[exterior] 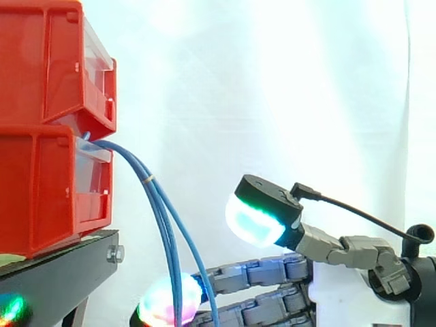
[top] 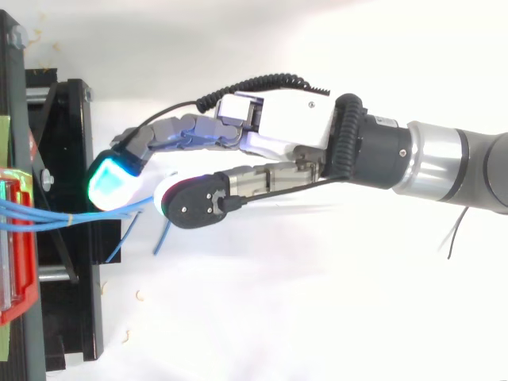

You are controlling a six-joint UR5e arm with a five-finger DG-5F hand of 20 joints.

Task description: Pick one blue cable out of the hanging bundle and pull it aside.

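We see the blue cable bundle [exterior: 151, 180] hanging off the front edge of the lower red bin [exterior: 48, 191], down past the black stand [exterior: 61, 272]. Hand [top: 278, 119] is open: fingers [exterior: 252, 272] outstretched, one pad touching the bundle, thumb [exterior: 255, 221] apart.

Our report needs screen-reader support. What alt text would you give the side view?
A robot hand reaches in from the right, straight fingers at the lower part of a bundle of blue cables that hangs from stacked red bins on a black stand. Its thumb is raised, apart from the cables.
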